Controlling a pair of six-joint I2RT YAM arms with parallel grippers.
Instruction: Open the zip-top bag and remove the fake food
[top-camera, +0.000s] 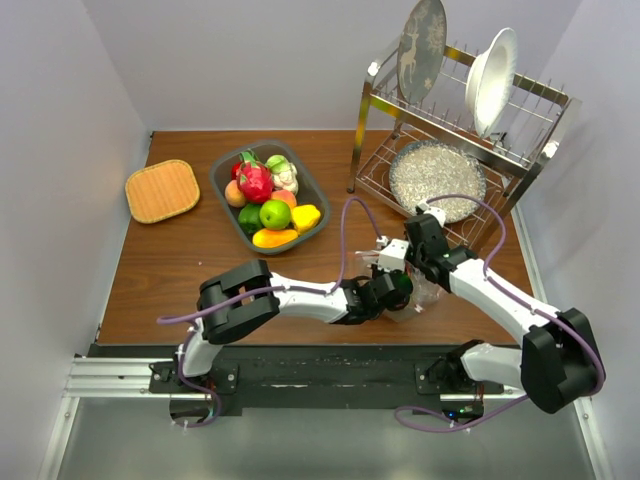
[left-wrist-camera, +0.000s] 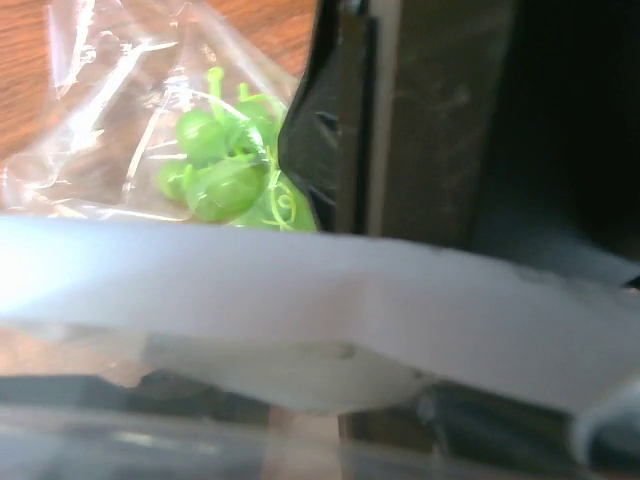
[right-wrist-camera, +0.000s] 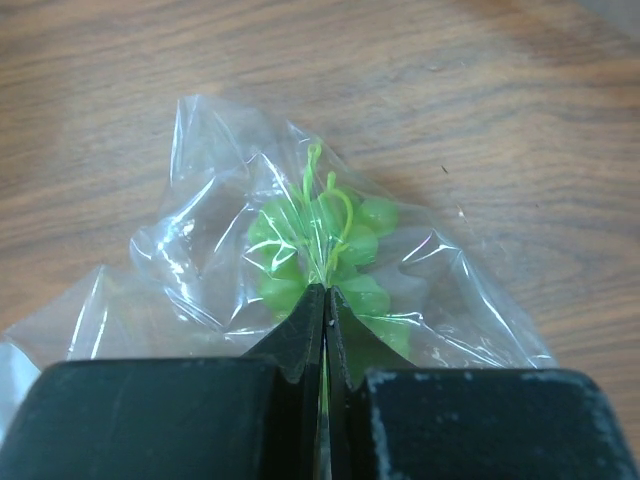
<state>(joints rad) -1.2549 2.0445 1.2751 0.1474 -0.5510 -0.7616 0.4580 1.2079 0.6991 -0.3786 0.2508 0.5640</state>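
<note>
The zip-top bag (right-wrist-camera: 200, 240) is crinkly clear plastic lying on the wooden table, with a green piece of fake food (right-wrist-camera: 345, 245), a cluster of round lobes and curly tendrils, inside it. My right gripper (right-wrist-camera: 325, 292) is shut, its fingertips pinching the bag's film just in front of the green piece. In the top view both grippers meet over the bag (top-camera: 418, 300): the left gripper (top-camera: 400, 292) from the left, the right gripper (top-camera: 424, 278) from the right. The left wrist view is blurred: a white band crosses it, hiding the left jaws, with the bag (left-wrist-camera: 110, 130) and green piece (left-wrist-camera: 220, 170) beyond.
A grey bin (top-camera: 222, 172) at the back centre holds several toy fruits and vegetables. An orange woven mat (top-camera: 162, 190) lies at the back left. A metal dish rack (top-camera: 520, 160) with plates and a speckled bowl (top-camera: 436, 180) stands at the back right.
</note>
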